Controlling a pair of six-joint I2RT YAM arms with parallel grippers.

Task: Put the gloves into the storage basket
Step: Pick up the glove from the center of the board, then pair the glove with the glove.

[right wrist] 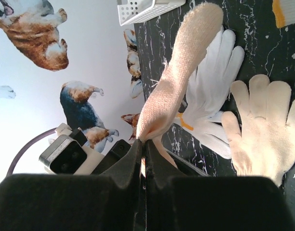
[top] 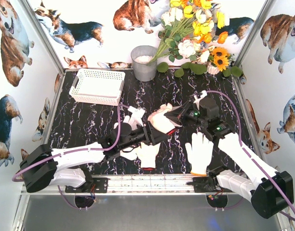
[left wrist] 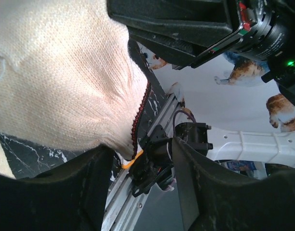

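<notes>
Right arm [top: 244,154]: reaches in toward centre, right tool [right wrist: 143,144] pinched tight on a glove [right wrist: 179,77] (held clear of the tabletop [top: 85,125]).
Left arm [top: 80,156]: stretched out well above the tabletop, left tool [left wrist: 140,159] jaws apart at that glove's cuff.
Basket [top: 92,98]: far left, well apart.

The gloves [top: 199,153] are soft knit cloth; the cream glove [right wrist: 181,82] looks fuzzy up close. The storage basket [top: 97,86] is smooth white plastic. The tabletop [top: 85,125] is black with white lines like marble, a bit shiny. The bucket [top: 144,65] at its far edge is dull grey metal. The rail [top: 152,181] along its near edge is shiny metal. The left pincer [left wrist: 140,159] and right pincer [right wrist: 143,154] are matt black, the left one a little rough.
</notes>
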